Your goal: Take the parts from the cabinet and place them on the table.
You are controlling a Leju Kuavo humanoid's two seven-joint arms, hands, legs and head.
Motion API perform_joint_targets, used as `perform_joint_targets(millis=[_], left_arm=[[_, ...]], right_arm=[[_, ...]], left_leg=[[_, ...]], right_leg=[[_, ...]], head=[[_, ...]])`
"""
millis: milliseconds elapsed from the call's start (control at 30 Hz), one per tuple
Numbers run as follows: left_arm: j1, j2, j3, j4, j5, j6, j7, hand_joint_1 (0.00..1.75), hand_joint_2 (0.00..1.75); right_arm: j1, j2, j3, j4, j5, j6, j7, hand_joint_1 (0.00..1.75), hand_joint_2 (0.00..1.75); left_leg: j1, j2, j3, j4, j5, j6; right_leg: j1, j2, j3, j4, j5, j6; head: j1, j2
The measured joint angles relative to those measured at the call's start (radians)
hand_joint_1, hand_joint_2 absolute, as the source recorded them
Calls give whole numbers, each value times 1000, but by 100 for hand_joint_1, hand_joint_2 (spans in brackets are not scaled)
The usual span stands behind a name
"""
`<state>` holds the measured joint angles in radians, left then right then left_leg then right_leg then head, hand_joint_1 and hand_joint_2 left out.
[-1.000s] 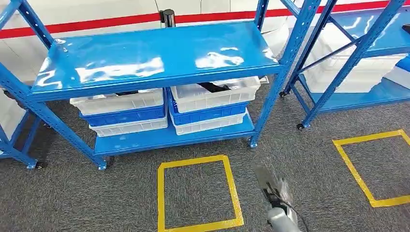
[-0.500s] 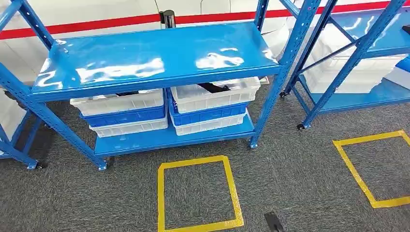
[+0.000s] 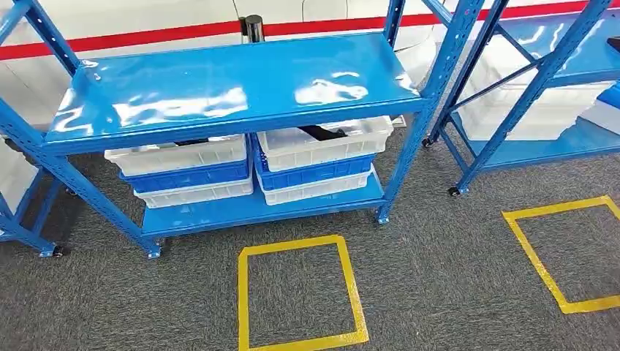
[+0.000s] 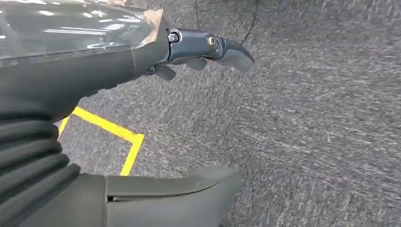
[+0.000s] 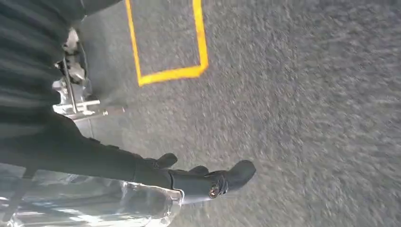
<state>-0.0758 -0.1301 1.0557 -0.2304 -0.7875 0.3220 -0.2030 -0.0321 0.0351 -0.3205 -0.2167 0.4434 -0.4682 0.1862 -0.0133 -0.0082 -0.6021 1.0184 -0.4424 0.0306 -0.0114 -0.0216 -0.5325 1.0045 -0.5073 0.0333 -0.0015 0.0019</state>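
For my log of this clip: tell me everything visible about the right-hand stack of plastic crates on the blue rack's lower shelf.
The right-hand stack of plastic crates has three ribbed crates: white on top, blue in the middle, white at the bottom. It rests on the blue metal rack's lower shelf, close beside a matching left stack. Dark parts lie in the top crate, partly hidden.
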Motion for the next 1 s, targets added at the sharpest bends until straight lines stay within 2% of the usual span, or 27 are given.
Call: perform_joint_targets(millis=[367, 1000], left_arm=[[52, 32, -256, -34, 201, -81, 50, 0, 0], [160, 88, -758, -111, 590, -240, 150, 0, 0]], right_arm=[[42, -7, 60, -32, -114, 118, -47, 0, 0], [126, -21, 214, -113, -332, 349, -137, 0, 0]], left_leg=[[0, 0, 0, 0, 0, 0], [0, 0, 0, 0, -1, 0]], right_leg=[[0, 0, 0, 0, 0, 0], [0, 0, 0, 0, 0, 0]], head=[[0, 0], [0, 0]])
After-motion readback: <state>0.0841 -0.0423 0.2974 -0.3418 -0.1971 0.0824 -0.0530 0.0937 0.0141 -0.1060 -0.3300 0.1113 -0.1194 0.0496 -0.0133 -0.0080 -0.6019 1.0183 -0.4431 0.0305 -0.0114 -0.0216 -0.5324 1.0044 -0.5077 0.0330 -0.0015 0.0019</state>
